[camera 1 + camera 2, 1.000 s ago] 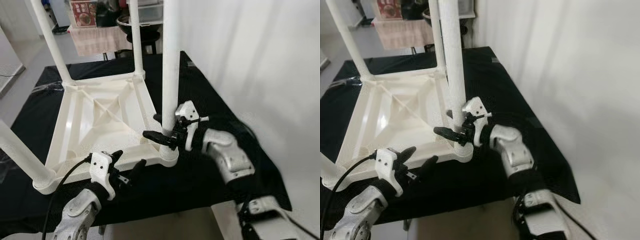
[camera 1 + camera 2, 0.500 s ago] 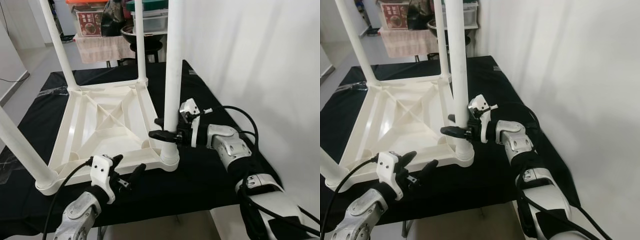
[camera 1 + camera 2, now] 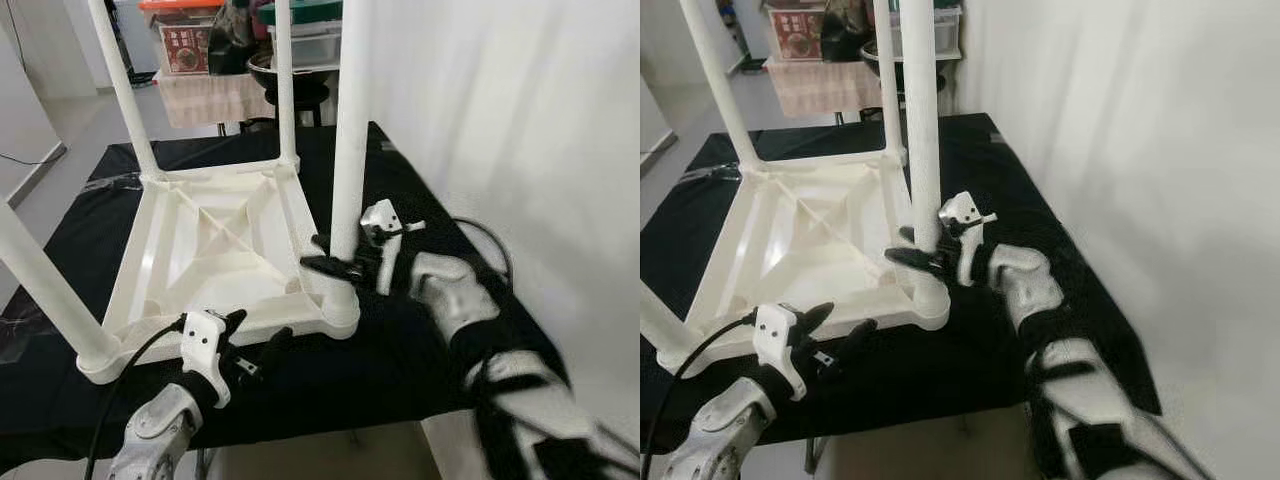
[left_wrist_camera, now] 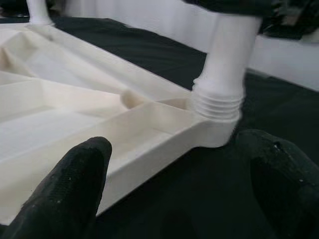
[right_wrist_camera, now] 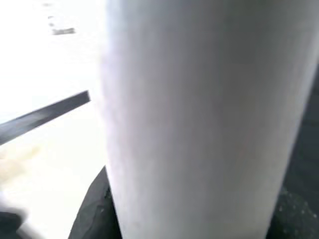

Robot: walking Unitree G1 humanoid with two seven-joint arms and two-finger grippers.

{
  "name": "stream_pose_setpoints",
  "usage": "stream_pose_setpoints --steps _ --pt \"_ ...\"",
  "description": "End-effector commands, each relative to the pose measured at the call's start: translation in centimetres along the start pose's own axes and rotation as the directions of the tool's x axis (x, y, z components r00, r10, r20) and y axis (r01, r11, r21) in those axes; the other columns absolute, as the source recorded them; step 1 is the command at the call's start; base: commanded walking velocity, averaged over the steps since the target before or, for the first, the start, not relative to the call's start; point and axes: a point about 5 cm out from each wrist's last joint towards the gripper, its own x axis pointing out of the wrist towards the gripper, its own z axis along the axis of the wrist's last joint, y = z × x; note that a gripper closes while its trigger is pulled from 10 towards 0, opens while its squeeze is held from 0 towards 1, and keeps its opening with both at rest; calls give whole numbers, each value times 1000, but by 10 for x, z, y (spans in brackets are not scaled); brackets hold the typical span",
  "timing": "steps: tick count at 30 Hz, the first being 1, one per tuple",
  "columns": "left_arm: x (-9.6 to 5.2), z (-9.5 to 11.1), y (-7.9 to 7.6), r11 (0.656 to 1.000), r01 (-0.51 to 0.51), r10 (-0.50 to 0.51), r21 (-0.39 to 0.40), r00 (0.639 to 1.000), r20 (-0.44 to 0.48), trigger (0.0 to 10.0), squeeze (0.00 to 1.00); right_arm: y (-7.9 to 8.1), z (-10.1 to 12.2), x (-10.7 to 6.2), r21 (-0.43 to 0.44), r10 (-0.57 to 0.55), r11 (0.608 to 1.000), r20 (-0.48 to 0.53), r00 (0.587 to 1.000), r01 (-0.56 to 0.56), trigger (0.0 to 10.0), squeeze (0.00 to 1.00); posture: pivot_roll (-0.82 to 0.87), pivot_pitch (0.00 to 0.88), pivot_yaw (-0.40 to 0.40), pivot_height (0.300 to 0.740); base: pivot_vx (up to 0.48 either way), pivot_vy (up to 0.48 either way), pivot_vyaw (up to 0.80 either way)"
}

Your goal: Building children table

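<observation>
White plastic children's table point(image 3: 215, 245) lies upside down on a tabletop point(image 3: 420, 350) covered in black cloth, four white legs pointing up. Near-right leg point(image 3: 350, 150) stands upright in its corner socket point(image 3: 340, 310), threaded collar visible at the base in the left wrist view point(image 4: 217, 102).

Right end effector point(image 3: 335, 262) sits at the lower part of that leg, just above the socket, black fingers point(image 3: 325, 266) wrapped on either side of the leg and closed against it. Right wrist view is mostly the white leg surface up close point(image 5: 199, 119), blurred.

Left end effector point(image 3: 250, 345) is low at the near edge of the table, just in front of its rim, fingers spread wide apart and holding nothing. In the left wrist view both fingertips point(image 4: 70, 194) frame the table's rim and the socket corner, not touching them as far as I can tell.

Other three legs: far-left point(image 3: 125, 90), far-right point(image 3: 285, 80), near-left point(image 3: 45, 285), all seated in corners. Behind the tabletop, storage bins point(image 3: 185, 40) and a dark bowl point(image 3: 290, 70) on a stand. White wall on the right point(image 3: 520, 130).
</observation>
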Motion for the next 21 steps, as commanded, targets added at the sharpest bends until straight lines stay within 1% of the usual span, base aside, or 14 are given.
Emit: stream_pose_setpoints --steps 1,2,4,5,7,9,12,13,14,16,17,18,19,21 --pt "-3 -2 3 1000 -13 13 -10 1000 -2 10000 0 19 -53 -20 55 -194 976 -215 957 210 0 0 2 0 -18 740 0 0 0" --pt "-3 -2 4 1000 -15 15 -10 1000 -2 10000 0 28 -61 -25 74 -187 975 -235 954 209 0 0 2 0 -18 740 0 0 0" --pt "-3 -1 5 1000 -16 16 -7 1000 -1 10000 0 28 -63 -23 84 -167 978 -241 956 192 0 0 -16 0 -6 740 0 0 0" --pt "-2 -1 5 1000 -15 15 -8 1000 -1 10000 0 23 -61 -21 82 -174 977 -238 955 199 0 0 -16 0 -6 740 0 0 0" --pt "-2 -1 5 1000 -12 12 -9 1000 -1 10000 0 20 -59 -18 69 -162 981 -231 959 182 0 0 -10 0 -17 740 0 0 0" --pt "-2 0 5 1000 -15 15 -11 1000 4 10000 0 22 -58 -15 41 -136 988 -230 964 149 0 0 -15 0 -14 740 0 0 0" --pt "-2 0 6 999 -30 30 -13 999 13 10000 0 25 -55 -16 36 -168 983 -238 957 182 0 0 -16 0 -13 740 0 0 0" --pt "-1 0 6 999 -29 30 -13 999 14 10000 0 25 -52 -16 44 -171 982 -232 957 186 10000 0 -17 0 -13 740 0 0 0" --pt "-1 0 6 1000 -26 26 -13 1000 13 10000 0 27 -49 -15 53 -141 986 -221 965 156 10000 149 -17 0 -13 740 0 0 0" --pt "-1 0 6 1000 -23 24 -14 1000 12 10000 0 29 -46 -16 58 -125 988 -215 969 140 10000 149 -17 0 -13 740 0 0 0" --pt "0 0 6 1000 -21 21 -15 1000 12 10000 0 31 -42 -15 76 -100 990 -199 975 117 10000 1000 -17 0 -10 740 0 0 0" --pt "0 0 6 1000 -21 21 -15 1000 12 10000 0 31 -42 -15 76 -100 990 -199 975 117 10000 1000 -17 0 -10 740 0 0 0" --pt "0 0 6 1000 -18 19 -16 1000 11 10000 0 35 -32 -11 118 5 993 -152 988 13 10000 1000 -17 0 -9 740 0 0 0" --pt "0 0 6 1000 -18 19 -16 1000 11 10000 0 35 -32 -11 118 5 993 -152 988 13 10000 1000 -17 0 -9 740 0 0 0"
